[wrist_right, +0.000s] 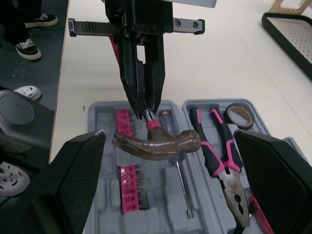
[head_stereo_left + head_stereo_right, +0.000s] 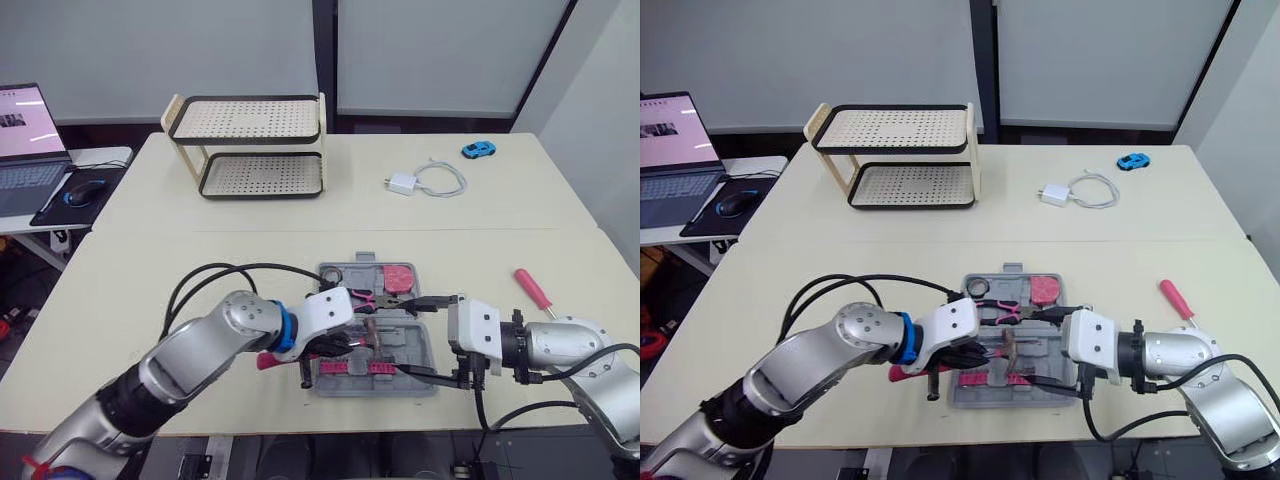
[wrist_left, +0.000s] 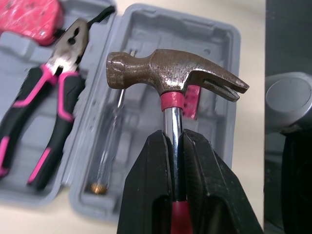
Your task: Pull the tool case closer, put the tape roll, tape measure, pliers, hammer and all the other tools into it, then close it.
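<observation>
A pale table (image 2: 250, 250) carries everything, with a seam running across its middle. Taken from the table's centre, a two-tier rack (image 2: 250, 150) stands at 11 o'clock. A white charger (image 2: 401, 183) lies at 1 o'clock, its cable (image 2: 447, 181) coiled just beside it. A blue toy car (image 2: 478, 150) sits beyond them near the far edge. A red-handled screwdriver (image 2: 532, 290) lies at 4 o'clock. The open grey case (image 2: 412, 340) lies at 6 o'clock, near the front edge.
</observation>
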You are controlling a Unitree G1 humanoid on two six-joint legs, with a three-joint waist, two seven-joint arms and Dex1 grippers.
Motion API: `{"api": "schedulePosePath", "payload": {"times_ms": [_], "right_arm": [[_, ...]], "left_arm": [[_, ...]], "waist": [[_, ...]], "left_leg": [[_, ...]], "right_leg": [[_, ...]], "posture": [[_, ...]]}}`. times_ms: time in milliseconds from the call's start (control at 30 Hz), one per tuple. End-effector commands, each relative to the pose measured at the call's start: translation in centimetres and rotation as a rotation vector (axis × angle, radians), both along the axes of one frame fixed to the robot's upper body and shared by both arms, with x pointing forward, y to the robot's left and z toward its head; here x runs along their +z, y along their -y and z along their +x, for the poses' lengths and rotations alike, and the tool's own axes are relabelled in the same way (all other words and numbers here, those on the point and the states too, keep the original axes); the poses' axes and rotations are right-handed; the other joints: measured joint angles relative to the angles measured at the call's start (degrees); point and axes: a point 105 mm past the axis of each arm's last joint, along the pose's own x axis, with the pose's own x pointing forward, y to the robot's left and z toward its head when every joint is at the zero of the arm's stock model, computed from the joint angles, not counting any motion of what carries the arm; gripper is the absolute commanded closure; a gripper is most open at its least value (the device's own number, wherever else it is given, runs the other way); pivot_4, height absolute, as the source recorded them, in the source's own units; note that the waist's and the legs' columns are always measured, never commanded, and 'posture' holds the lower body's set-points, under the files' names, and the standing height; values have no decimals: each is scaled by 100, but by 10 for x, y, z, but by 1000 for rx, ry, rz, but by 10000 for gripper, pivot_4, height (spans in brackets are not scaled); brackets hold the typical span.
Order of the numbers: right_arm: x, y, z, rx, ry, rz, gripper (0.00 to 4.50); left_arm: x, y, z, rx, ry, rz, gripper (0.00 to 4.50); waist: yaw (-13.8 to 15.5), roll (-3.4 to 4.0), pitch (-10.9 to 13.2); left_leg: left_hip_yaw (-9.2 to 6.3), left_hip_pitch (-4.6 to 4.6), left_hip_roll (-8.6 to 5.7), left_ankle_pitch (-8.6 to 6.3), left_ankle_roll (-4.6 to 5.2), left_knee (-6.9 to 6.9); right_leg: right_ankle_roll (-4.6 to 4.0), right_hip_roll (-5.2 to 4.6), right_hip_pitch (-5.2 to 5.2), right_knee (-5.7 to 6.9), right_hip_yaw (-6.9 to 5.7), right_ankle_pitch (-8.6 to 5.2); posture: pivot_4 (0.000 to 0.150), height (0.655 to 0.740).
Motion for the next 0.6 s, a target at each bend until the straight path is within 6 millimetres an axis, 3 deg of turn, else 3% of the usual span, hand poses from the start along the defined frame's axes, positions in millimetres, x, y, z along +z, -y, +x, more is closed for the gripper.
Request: {"api": "schedulePosePath", "payload": {"times_ms": [33, 233, 600], "right_arm": [[9, 9, -3, -27, 3, -21, 0], [5, 28, -11, -145, -79, -80, 0], [6, 31, -25, -251, -137, -84, 0]], "left_arm": [[4, 20, 3, -73, 34, -2, 44330], [-7, 50, 11, -101, 45, 38, 44330], [-23, 68, 21, -125, 79, 120, 44330]], "waist": [[14, -1, 1], [68, -5, 3], [76, -7, 4]], "left_leg": [[0, 0, -1, 0, 0, 0], [3, -4, -3, 0, 1, 7], [3, -3, -4, 0, 1, 11]], "right_leg": [[0, 0, 0, 0, 0, 0], [0, 0, 2, 0, 1, 0], [2, 1, 4, 7, 0, -1]], "posture": [[1500, 7400], [1500, 7400], [1500, 7400]]}}
